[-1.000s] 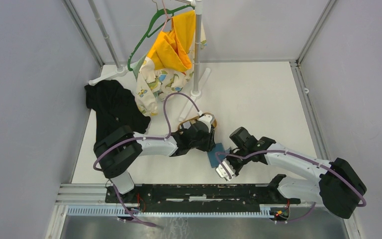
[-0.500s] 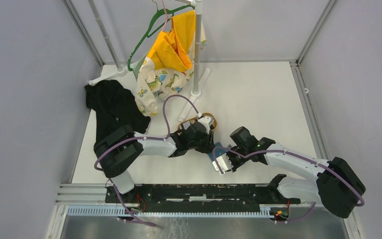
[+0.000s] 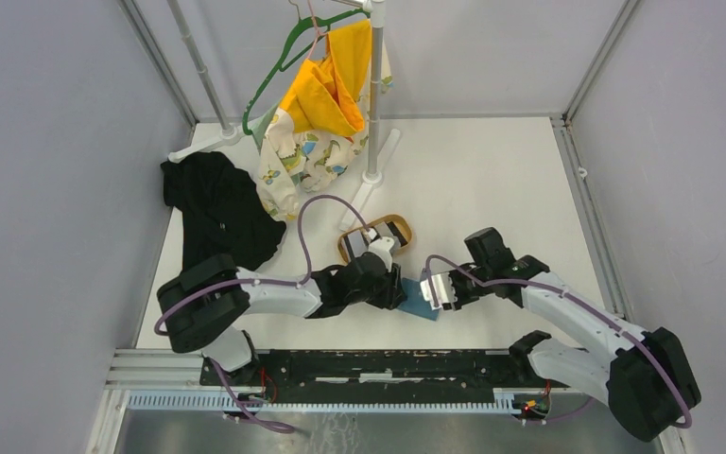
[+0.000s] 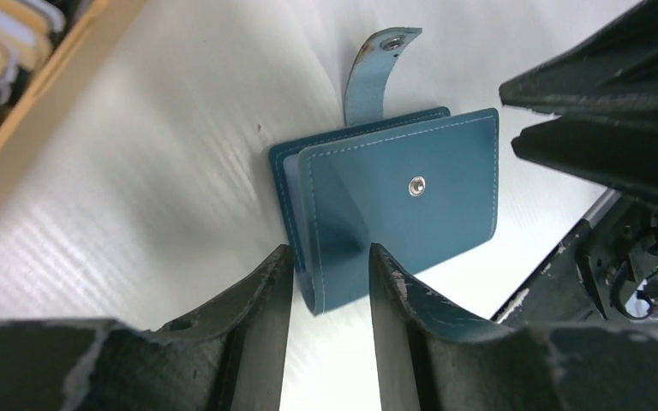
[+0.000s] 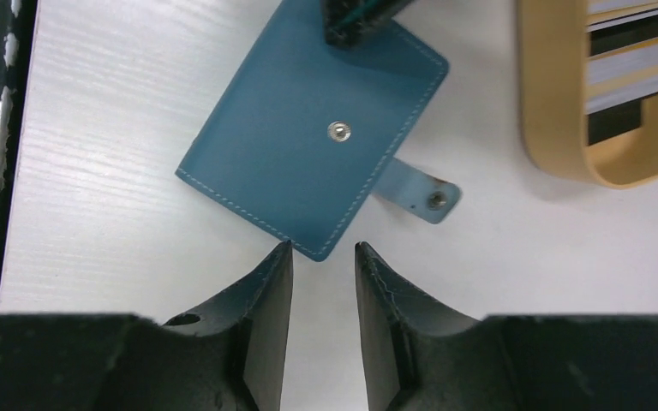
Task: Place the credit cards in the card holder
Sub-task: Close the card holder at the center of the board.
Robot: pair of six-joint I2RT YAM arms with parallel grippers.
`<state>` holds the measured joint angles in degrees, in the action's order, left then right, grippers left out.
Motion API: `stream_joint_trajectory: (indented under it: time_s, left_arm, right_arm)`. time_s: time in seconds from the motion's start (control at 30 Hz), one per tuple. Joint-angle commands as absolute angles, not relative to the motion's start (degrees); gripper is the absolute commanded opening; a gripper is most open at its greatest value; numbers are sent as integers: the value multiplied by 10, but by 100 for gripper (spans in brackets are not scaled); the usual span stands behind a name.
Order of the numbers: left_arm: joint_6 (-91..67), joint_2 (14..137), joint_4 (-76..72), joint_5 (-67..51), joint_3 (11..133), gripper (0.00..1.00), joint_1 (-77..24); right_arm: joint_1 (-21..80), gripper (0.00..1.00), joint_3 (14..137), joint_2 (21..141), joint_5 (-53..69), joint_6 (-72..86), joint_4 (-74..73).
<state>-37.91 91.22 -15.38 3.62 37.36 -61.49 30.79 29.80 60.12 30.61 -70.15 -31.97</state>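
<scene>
The card holder (image 5: 308,145) lies folded shut on the white worktop (image 5: 120,103), stud side up, with its snap tab (image 5: 420,193) undone and sticking out to one side. No pocket is exposed. The left fingers (image 4: 257,334) straddle one corner at the folded edge and have yet to pinch it, though the teal leather fills the gap between them. The right fingers (image 5: 261,300) are partly spread and hold nothing, and the opposite corner sits just at their tips. The credit cards (image 5: 630,64) lie in a stack in the oval wooden tray (image 5: 548,111) beside the card holder, none of them loaded yet. The main risk, as I judge it, is the opening step. If the right fingers meet the corner flat on, they may push the whole card holder along the worktop instead of slipping under the top flap. A pinch on a single corner lets the smooth leather pivot or slide free. Both sets of fingers work close together over one small item, so a misjudged approach could knock them against each other. A flap that springs back would close off the pocket again.
</scene>
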Motion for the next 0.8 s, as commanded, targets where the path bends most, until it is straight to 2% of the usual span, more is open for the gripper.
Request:
stream_joint_trajectory:
  time_s: [0.0, 0.17, 0.3, 0.37, 0.43, 0.5, 0.67, 0.77]
  left_arm:
    - [-407, 834, -172, 103, 344, 44, -621]
    - [-391, 756, -203, 145, 296, 44, -632]
    - [-372, 687, -260, 152, 247, 45, -633]
    - [-361, 663, -269, 149, 238, 51, -631]
    - [-356, 660, -252, 142, 245, 63, -629]
    - [-354, 675, -228, 128, 260, 66, -624]
    - [-355, 696, -306, 78, 231, 68, -624]
    - [-345, 714, -363, 38, 217, 62, -624]
  right_arm:
    - [280, 41, 343, 577, 395, -700, -344]
    - [258, 50, 384, 594, 452, -667, -368]
    - [242, 63, 439, 632, 497, -625, -384]
    - [241, 66, 481, 656, 507, -604, -394]
    - [241, 65, 526, 685, 507, -572, -403]
    - [241, 64, 568, 715, 496, -551, -411]
    - [240, 63, 549, 756, 479, -522, -378]
    - [233, 60, 526, 768, 456, -516, -372]
